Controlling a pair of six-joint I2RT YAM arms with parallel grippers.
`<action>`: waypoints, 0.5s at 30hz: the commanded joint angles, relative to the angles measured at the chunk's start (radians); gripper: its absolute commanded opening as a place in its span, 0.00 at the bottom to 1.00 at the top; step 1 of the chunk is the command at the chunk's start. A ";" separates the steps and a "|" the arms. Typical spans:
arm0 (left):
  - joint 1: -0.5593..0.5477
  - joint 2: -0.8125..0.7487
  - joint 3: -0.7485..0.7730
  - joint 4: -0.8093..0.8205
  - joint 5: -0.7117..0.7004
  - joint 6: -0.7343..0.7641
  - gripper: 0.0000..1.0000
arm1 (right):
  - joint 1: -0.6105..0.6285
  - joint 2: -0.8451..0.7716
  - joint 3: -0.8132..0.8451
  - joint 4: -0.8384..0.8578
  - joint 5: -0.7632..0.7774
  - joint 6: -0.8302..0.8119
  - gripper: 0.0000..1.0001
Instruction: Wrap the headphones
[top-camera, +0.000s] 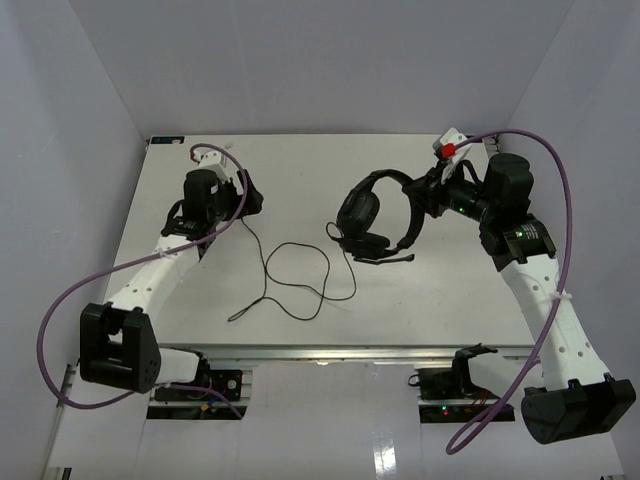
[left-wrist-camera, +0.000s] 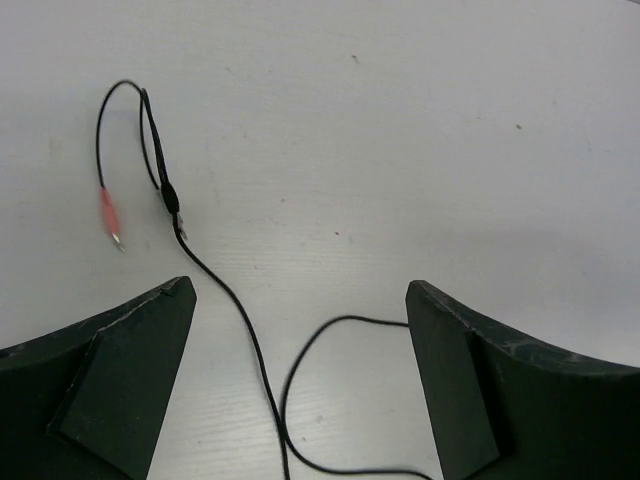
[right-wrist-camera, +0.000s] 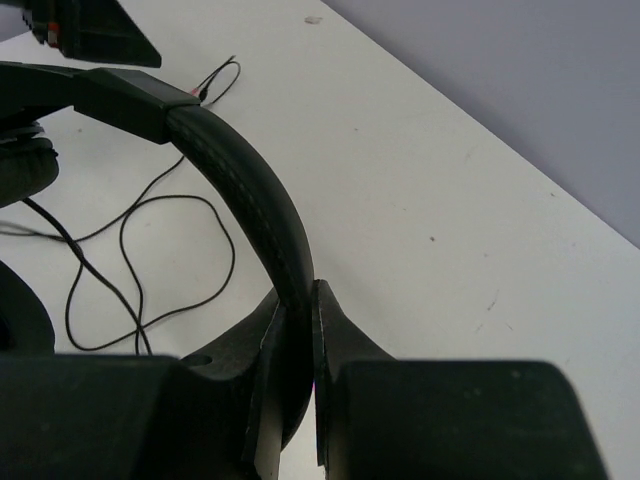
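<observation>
The black headphones hang over the back right of the table. My right gripper is shut on the arched headband, pinched between its jaws. The thin black cord trails from the earcups in loose loops over the table's middle toward the left. Its end with a pink plug lies flat on the table, just ahead of my left gripper. My left gripper stands open at the back left, and the cord runs on the table between its fingers, untouched.
The white table is enclosed by pale walls on the left, back and right. Purple arm cables arc beside both arms. The table's front edge lies close to the lowest cord loop.
</observation>
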 joint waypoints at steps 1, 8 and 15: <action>-0.004 -0.225 -0.032 0.026 0.219 0.000 0.98 | -0.005 0.008 0.048 -0.007 -0.166 -0.127 0.08; -0.004 -0.491 -0.272 0.354 0.714 0.036 0.98 | -0.005 0.033 0.090 -0.049 -0.270 -0.191 0.08; -0.134 -0.422 -0.635 1.145 0.814 -0.086 0.98 | -0.008 0.097 0.179 -0.041 -0.359 -0.031 0.08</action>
